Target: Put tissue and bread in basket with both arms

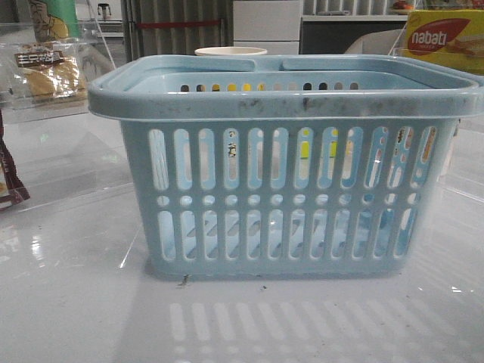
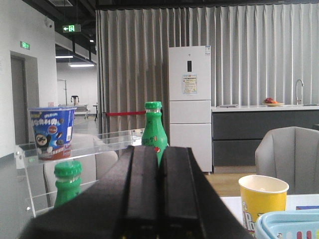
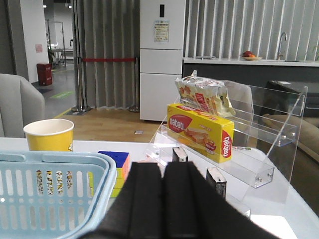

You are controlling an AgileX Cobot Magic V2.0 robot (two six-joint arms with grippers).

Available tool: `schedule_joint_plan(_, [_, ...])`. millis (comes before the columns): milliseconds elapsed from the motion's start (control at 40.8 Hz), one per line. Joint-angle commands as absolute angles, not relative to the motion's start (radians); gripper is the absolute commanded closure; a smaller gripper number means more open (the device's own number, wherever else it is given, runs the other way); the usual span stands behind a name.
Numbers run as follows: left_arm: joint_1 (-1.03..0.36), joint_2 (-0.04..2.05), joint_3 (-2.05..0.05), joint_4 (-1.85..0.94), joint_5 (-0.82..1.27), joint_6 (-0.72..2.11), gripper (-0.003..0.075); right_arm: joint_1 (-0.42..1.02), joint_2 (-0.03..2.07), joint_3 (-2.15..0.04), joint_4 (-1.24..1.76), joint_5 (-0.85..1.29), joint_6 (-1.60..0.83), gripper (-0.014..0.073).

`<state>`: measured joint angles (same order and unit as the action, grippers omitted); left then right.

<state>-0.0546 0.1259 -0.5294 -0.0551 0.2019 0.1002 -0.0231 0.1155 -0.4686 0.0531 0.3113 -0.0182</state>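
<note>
The large light-blue slotted plastic basket (image 1: 287,166) fills the front view's centre. The clear-wrapped golden bread (image 1: 49,72) sits upper left. Both grippers, left (image 2: 151,199) and right (image 3: 163,204), are clenched, empty.

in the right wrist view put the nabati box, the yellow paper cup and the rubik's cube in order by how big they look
1. nabati box, the widest of the three.
2. yellow paper cup.
3. rubik's cube, though the basket and the right gripper hide part of it, so its rank below the cup is unsure.
</note>
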Motion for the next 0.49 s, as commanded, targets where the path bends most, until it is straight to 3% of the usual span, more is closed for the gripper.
schedule_joint_plan(0, [-0.064,0.228,-0.655,-0.065,0.237,0.096,0.0628,-0.026,0.208,-0.585,0.054,0.325,-0.022,0.0536])
schedule_joint_plan(172, [-0.064,0.372,-0.760,-0.065,0.435,0.096,0.0628,-0.026,0.338,-0.682,0.054,0.488,-0.022,0.0536])
schedule_joint_plan(466, [-0.064,0.554,-0.740,-0.065,0.549,0.096,0.0628,-0.026,0.507,-0.685,0.054,0.612,-0.022,0.0536])
